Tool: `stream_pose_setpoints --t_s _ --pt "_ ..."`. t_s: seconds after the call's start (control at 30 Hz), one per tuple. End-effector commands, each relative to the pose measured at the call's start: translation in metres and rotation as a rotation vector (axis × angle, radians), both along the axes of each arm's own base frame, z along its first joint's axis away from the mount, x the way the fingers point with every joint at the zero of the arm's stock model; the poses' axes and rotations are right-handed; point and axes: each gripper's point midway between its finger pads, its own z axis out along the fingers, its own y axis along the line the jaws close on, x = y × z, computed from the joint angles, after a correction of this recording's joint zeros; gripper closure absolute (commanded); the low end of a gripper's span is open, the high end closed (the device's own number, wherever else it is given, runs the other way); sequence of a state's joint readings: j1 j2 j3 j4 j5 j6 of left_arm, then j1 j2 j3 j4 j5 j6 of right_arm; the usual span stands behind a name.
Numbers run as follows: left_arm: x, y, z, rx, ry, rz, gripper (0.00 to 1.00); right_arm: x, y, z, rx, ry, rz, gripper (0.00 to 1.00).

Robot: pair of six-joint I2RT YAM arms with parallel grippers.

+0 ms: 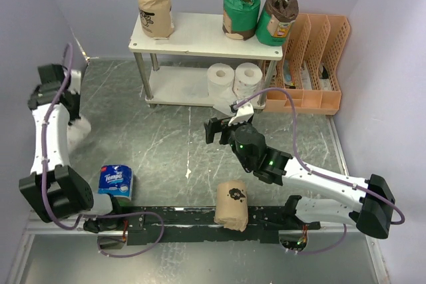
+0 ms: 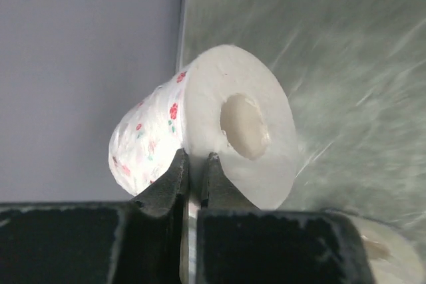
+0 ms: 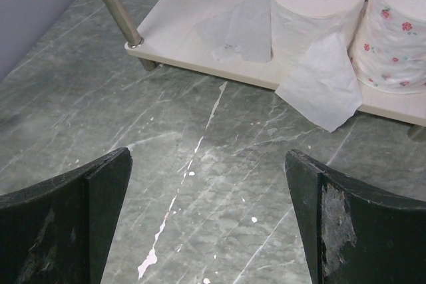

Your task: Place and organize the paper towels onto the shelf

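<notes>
The left claw point(image 2: 194, 176) is closed, its two dark fingertips pinching the lower rim of a flowered white roll point(image 2: 200, 114). That roll lies tilted on its side with its hollow core turned toward the wrist camera. In the overhead view the pair sits at the left edge of the frame, close to the grey wall, over the green marbled tabletop point(image 1: 166, 144).

The right claw point(image 3: 210, 217) stands wide open and holds nothing. It hangs over the tabletop near the middle of the overhead frame, just in front of the shelf point(image 1: 200, 31).

On the shelf's top board a tan paper bag stands at the left end. A green bag point(image 1: 240, 8) and a brown-topped green bag point(image 1: 277, 19) stand together at the right end. On the lower board, toward the right, a plain white roll point(image 3: 319, 11) stands with a loose sheet point(image 3: 326, 84) drooping over the board's front edge. Just beside it stands a flower-printed roll point(image 3: 399, 38).

An orange slotted rack point(image 1: 309, 64) stands just right of the shelf.

Off the shelf, a blue Tempo pack point(image 1: 116, 181) stands at the lower left near the left arm's base. A second tan paper bag stands at the bottom centre.
</notes>
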State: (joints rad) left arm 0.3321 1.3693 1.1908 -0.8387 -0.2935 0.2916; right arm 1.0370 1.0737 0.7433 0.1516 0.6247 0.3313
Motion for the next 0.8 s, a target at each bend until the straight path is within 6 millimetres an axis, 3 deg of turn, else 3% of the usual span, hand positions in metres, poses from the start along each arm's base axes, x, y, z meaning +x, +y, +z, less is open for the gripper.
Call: stream_pose_setpoints --t_s 0.0,0.17,0.33,0.37,0.43,0.53,0.63,0.77 --pt "0.034 -0.065 0.095 -0.224 -0.245 -0.361 0.93 0.004 -0.006 0.002 -0.005 -0.009 -0.035 0.01" --pt "0.049 -0.139 0.125 -0.548 -0.461 -0.555 0.93 0.004 -0.013 0.004 0.011 -0.014 -0.063 0.02" --pt "0.057 -0.178 0.163 -0.807 -0.759 -0.487 0.93 0.004 -0.024 0.008 0.012 -0.01 -0.104 0.02" --pt "0.058 -0.183 0.164 -0.87 -0.78 -0.44 0.93 0.003 -0.027 0.009 0.014 -0.009 -0.111 0.02" --pt "0.062 -0.195 0.155 -0.989 -0.763 -0.336 0.93 0.002 -0.031 0.009 0.02 -0.007 -0.127 0.02" --pt "0.075 -0.216 0.129 -0.937 -0.663 -0.175 0.93 0.001 -0.038 0.011 0.037 -0.002 -0.147 0.02" --pt "0.069 -0.24 0.112 -0.929 -0.547 -0.065 0.93 -0.002 -0.041 0.012 0.06 0.005 -0.155 0.03" --pt "0.075 -0.25 0.093 -1.022 -0.676 0.055 0.93 -0.002 -0.045 0.011 0.063 0.011 -0.169 0.03"
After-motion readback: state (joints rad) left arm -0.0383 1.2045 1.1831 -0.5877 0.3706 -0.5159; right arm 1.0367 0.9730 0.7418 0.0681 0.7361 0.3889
